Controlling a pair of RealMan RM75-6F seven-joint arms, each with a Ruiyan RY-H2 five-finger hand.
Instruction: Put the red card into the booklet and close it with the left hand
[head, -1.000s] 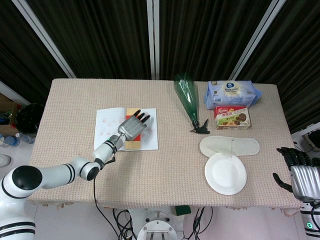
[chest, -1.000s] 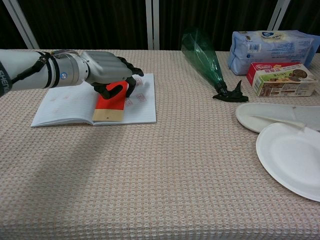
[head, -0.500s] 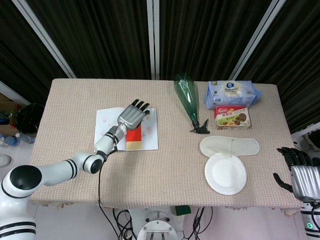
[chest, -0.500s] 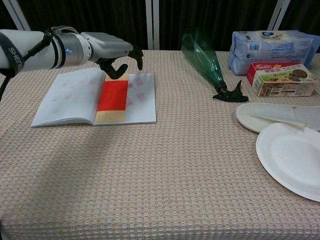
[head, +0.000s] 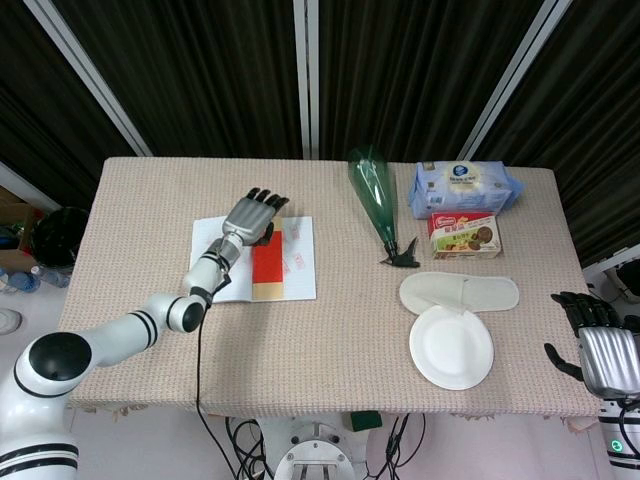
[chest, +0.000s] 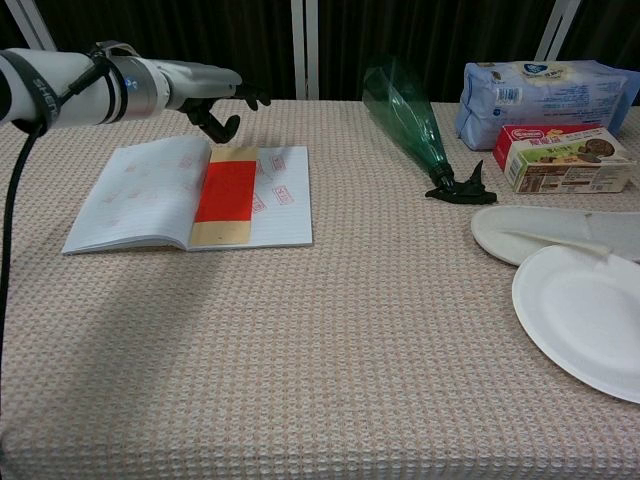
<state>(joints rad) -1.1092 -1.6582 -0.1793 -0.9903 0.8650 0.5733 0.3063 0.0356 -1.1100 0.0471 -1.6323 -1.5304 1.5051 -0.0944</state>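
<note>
The booklet (head: 215, 262) (chest: 140, 195) lies open and flat on the table's left side. The red card (head: 267, 264) (chest: 225, 191) lies on its right page beside the spine, with a tan strip at its near end. My left hand (head: 249, 215) (chest: 213, 92) hovers above the booklet's far edge, fingers apart, holding nothing and clear of the card. My right hand (head: 592, 345) hangs off the table's right front corner, empty with its fingers spread; the chest view does not show it.
A green bottle (head: 375, 196) (chest: 408, 110) lies on its side past the table's middle. A blue packet (head: 463, 187) (chest: 545, 93) and a biscuit box (head: 465, 237) (chest: 562, 157) sit at the right. A white slipper (head: 460, 293) and paper plate (head: 451, 346) (chest: 583, 318) lie nearer.
My left hand has let go of the red card, lifted off it and drawn back to the booklet's far edge. The card now lies uncovered on the right page.
</note>
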